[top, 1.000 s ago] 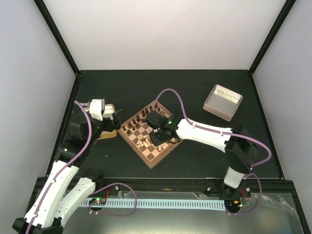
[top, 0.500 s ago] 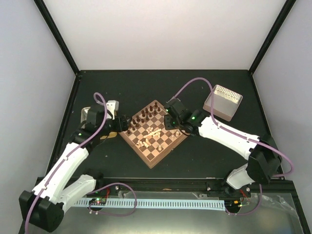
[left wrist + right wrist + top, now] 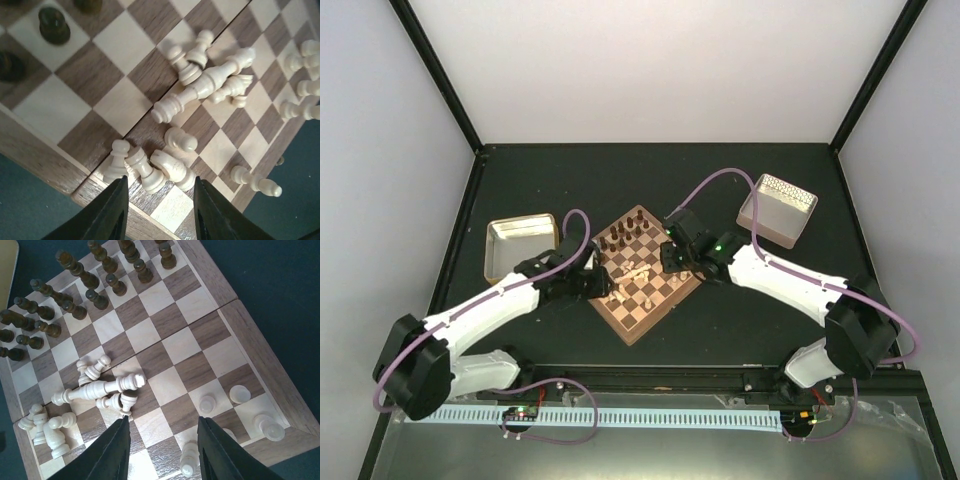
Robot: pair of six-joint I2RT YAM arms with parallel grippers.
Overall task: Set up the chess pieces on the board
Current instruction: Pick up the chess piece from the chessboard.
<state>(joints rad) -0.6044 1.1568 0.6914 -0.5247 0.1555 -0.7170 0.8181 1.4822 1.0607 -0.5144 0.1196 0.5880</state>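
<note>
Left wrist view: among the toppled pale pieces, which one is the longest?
The long pale piece lying diagonally across the middle of the heap on the board, base toward the near rim. The other fallen pieces around it are clearly shorter.

Dark pieces [image 3: 90, 4] cut off above, perhaps pawns.

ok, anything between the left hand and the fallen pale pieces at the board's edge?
Nothing visible. The left hand hangs just above the heap of fallen pale pieces by the board rim, fingers apart and empty. The dark pieces stand off to one side, clear of the path.
</note>
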